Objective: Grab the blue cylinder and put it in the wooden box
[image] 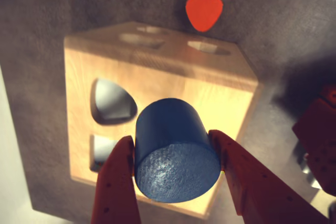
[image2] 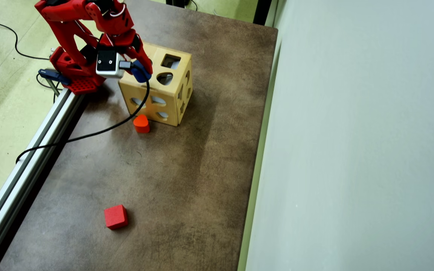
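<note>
A red robot arm's tool (image: 176,153) grips the blue cylinder (image: 176,150) between its 2 red fingers (image: 118,182), closed against the cylinder's curved sides, as the wrist view shows. The cylinder lies tilted, its rough flat end turned toward the camera, and it hangs over the upper face of the wooden box (image: 157,82), clear of the desk. In that view the cylinder covers the lower middle of the box's face; to its left are 2 cut-outs, a rounded triangular one above and a squarish one below, both open and showing only pale interior. What lies inside the box cannot be told.

From the overhead view, the tool (image2: 141,73) holds the blue cylinder (image2: 140,72) above the left edge of the top of the wooden box (image2: 171,98), which stands at the far left of the brown desk (image2: 187,169), just beside the arm's red base (image2: 77,77). The box's top shows a square hole and a rounded hole to the right of the cylinder; its side faces carry further cut-outs. A white camera block (image2: 107,64) rides on the wrist, with a black cable (image2: 89,133) looping off across the desk.

An orange-red heart block (image2: 141,123) stands on the desk touching or just beside the box's near face. A red cube (image2: 115,216) sits well apart, toward the near edge.
</note>
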Robot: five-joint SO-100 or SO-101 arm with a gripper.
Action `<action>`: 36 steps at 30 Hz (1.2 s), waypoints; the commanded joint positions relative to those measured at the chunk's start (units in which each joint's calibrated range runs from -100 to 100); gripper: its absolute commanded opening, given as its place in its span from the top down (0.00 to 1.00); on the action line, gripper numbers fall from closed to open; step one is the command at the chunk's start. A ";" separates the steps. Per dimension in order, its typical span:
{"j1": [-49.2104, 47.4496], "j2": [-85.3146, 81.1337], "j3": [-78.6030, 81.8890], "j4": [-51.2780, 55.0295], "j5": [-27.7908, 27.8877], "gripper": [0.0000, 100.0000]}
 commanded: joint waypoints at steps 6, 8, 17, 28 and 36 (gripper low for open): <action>-3.21 -2.57 -1.38 1.06 -0.15 0.82; -5.06 -2.57 -1.30 1.06 -0.15 0.82; -9.08 -2.06 -1.12 1.14 -0.15 0.82; -10.12 -2.65 7.47 1.14 -0.15 0.82; -10.19 -2.57 7.56 1.14 -0.15 0.82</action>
